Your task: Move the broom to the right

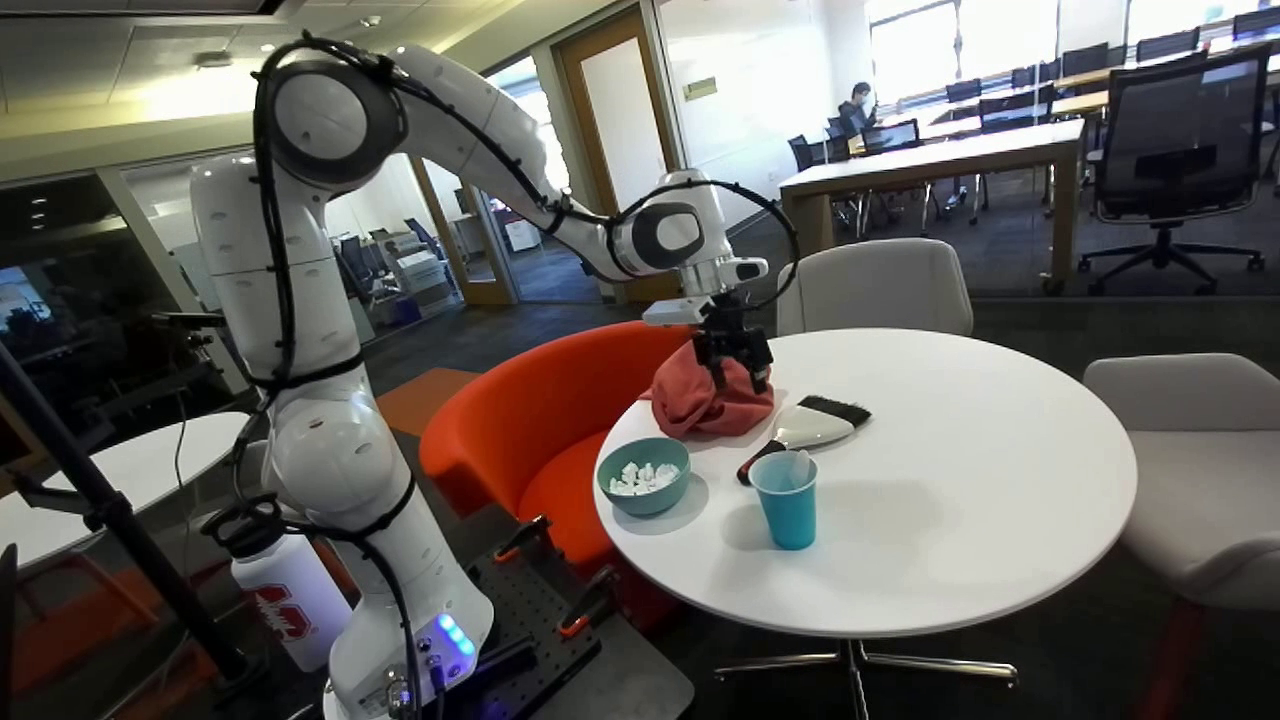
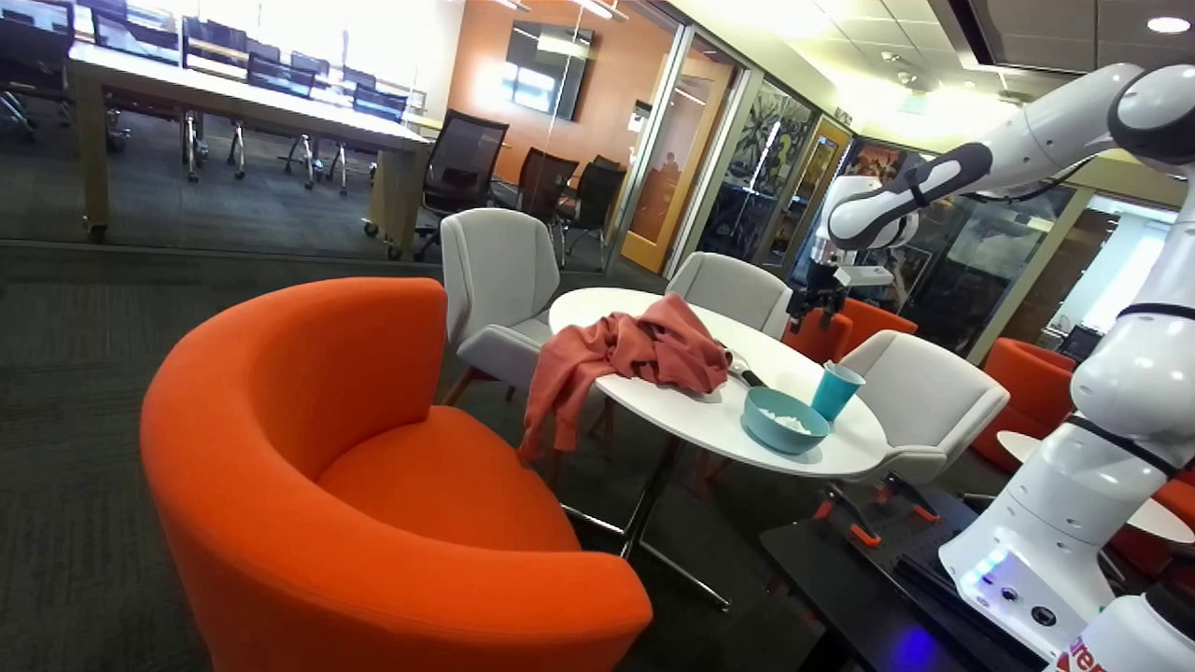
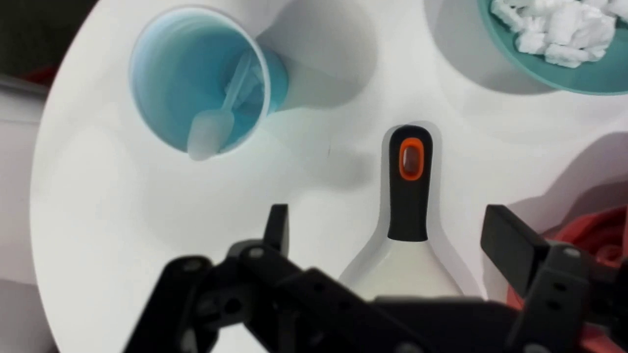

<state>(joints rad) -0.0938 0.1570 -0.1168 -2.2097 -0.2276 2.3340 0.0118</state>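
Observation:
The broom (image 1: 815, 427) is a small hand brush with a white body, black bristles and a black handle. It lies on the white round table (image 1: 980, 480). In an exterior view the cloth hides most of it, but its handle shows (image 2: 752, 377). In the wrist view the black handle (image 3: 408, 211), with an orange-ringed hole, appears between the fingers; the bristles are hidden below. My gripper (image 3: 385, 220) is open and empty, and apart from the broom. It hangs above the table in both exterior views (image 1: 740, 378) (image 2: 810, 322).
A blue cup (image 1: 787, 510) with a plastic spoon stands close to the broom's handle. A teal bowl (image 1: 645, 500) holds white pieces. A crumpled red cloth (image 1: 705, 400) lies beside the broom and hangs over the table edge. Chairs, including an orange one (image 2: 280, 448), surround the table.

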